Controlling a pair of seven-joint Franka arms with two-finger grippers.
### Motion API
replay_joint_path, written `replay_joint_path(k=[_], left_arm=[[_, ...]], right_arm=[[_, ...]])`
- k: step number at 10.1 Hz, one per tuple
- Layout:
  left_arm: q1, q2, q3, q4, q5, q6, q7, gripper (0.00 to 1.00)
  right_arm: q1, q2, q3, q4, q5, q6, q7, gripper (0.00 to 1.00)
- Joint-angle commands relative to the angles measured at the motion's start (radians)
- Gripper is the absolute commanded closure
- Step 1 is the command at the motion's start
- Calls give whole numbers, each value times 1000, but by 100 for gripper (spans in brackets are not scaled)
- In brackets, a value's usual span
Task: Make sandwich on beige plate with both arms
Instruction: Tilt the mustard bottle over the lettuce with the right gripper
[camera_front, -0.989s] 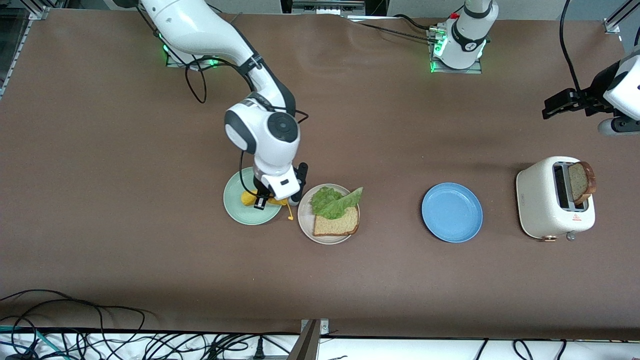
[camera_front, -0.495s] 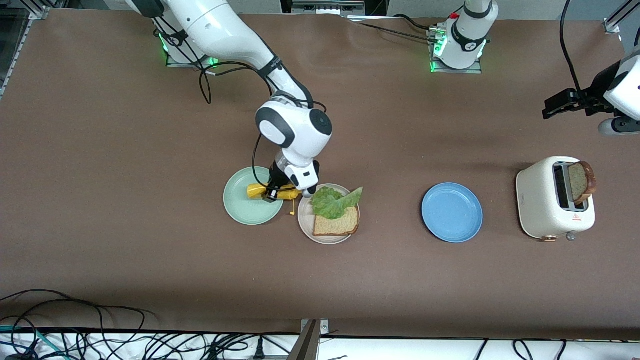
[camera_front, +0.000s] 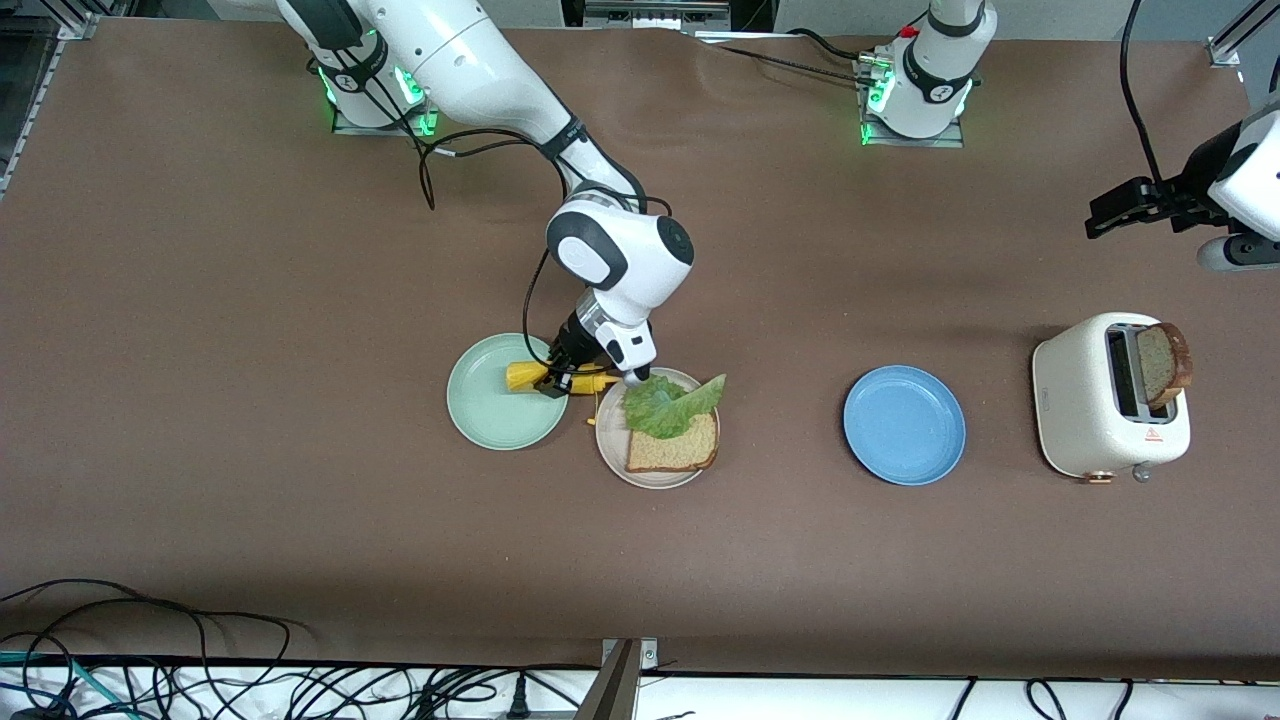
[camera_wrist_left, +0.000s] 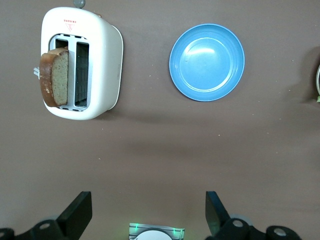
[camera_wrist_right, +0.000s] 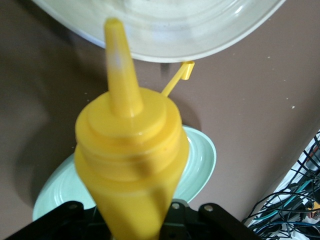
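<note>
My right gripper (camera_front: 562, 377) is shut on a yellow squeeze bottle (camera_front: 523, 376), held sideways over the gap between the mint green plate (camera_front: 490, 405) and the beige plate (camera_front: 615, 455). In the right wrist view the bottle (camera_wrist_right: 131, 150) points its nozzle at the beige plate's rim (camera_wrist_right: 175, 30), and its loose cap (camera_wrist_right: 186, 70) hangs on a strap. On the beige plate lie one bread slice (camera_front: 672, 452) and a green lettuce leaf (camera_front: 668, 403) partly on it. A second toast slice (camera_front: 1163, 362) stands in the toaster (camera_front: 1085, 405). My left gripper (camera_front: 1110, 212) waits open and empty, up in the air at the left arm's end.
A blue plate (camera_front: 904, 425) sits between the beige plate and the toaster; it also shows in the left wrist view (camera_wrist_left: 207, 62), beside the toaster (camera_wrist_left: 102, 65) and its toast (camera_wrist_left: 54, 77). Cables lie along the table edge nearest the front camera.
My right gripper has carried the yellow bottle from over the mint green plate toward the beige plate and turned it more sideways. The left arm has not moved.
</note>
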Motion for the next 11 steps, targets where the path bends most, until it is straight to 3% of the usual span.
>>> replay_joint_path(k=[1, 4, 6, 9, 11], left_arm=[[0, 3, -5, 13, 36, -8, -10, 0], [0, 3, -3, 12, 36, -8, -10, 0], [0, 3, -3, 12, 36, -8, -10, 0], [1, 3, -5, 12, 36, -8, -10, 0], [3, 3, -3, 10, 36, -8, -10, 0]], right_arm=[[11, 27, -8, 47, -20, -28, 31, 100], [-12, -14, -8, 53, 33, -33, 42, 100], [-65, -100, -14, 51, 175, -33, 2, 100], [-133, -241, -146, 24, 509, -33, -191, 100], [-205, -370, -202, -95, 686, -19, -321, 100]])
